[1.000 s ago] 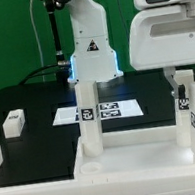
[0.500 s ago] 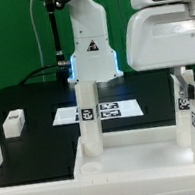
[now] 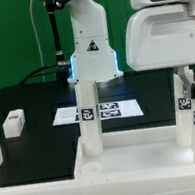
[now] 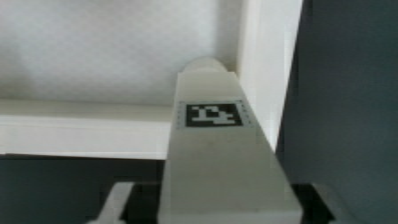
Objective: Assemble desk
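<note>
The gripper (image 4: 217, 205) grasps a tagged leg (image 4: 217, 150), upright at the desk panel (image 3: 136, 165)'s corner. A second leg (image 3: 88, 117) stands on that panel.

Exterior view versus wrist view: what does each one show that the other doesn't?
Only the exterior view shows the robot's base, the marker board, a loose tagged part lying on the black table, and a standing leg at the exterior view's left. Only the wrist view shows the tool close up, with its fingers pressed against the held leg. Both views show that held leg, which is at the exterior view's right, and the rimmed desk panel.
</note>
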You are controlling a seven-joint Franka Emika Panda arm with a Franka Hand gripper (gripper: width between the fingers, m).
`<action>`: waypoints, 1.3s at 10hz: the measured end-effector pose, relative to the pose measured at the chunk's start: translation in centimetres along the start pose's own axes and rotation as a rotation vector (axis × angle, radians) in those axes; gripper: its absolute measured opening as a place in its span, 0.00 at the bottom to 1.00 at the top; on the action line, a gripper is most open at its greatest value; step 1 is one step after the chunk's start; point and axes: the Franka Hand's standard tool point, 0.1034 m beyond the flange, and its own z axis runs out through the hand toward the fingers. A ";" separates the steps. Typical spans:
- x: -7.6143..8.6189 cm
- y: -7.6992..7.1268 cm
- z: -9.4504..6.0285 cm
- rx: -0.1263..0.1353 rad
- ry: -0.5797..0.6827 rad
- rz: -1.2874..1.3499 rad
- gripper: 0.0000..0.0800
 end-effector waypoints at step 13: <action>-0.3 0.1 0.3 -0.006 0.006 1.278 0.36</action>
